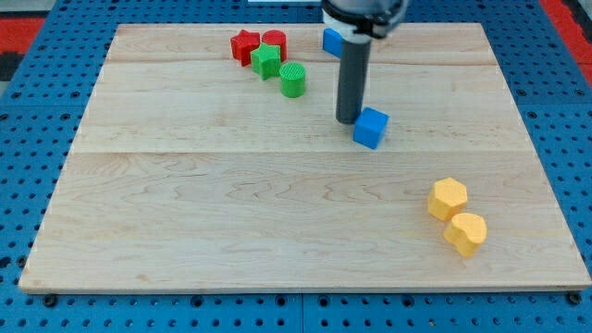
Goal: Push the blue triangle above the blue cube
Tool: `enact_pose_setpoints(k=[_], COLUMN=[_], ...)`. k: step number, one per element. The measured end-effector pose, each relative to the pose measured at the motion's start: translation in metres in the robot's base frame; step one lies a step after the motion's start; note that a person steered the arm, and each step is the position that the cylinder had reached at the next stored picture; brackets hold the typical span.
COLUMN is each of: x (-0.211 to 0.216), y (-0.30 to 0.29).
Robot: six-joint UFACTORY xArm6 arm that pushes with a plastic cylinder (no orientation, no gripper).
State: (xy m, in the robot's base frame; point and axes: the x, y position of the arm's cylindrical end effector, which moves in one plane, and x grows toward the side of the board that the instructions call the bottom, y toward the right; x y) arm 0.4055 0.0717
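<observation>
The blue cube [371, 127] lies right of the board's middle, in the upper half. My tip [348, 120] rests on the board just left of the cube, touching or nearly touching its left side. The blue triangle [332, 41] sits near the view's top, partly hidden behind my rod, up and left of the cube.
A red star [244, 44], a red cylinder [274, 42], a green star [266, 61] and a green cylinder [292, 80] cluster at the top, left of the rod. A yellow hexagon [448, 198] and another yellow block [465, 233] lie at the lower right. The wooden board [185, 203] sits on a blue pegboard.
</observation>
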Motion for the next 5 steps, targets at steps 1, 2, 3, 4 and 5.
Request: enact_pose_setpoints(k=[1,2,3,4,5], x=[0.005,0.005,0.027,0.013,-0.085], y=[0.047,0.075,0.090,0.093,0.100])
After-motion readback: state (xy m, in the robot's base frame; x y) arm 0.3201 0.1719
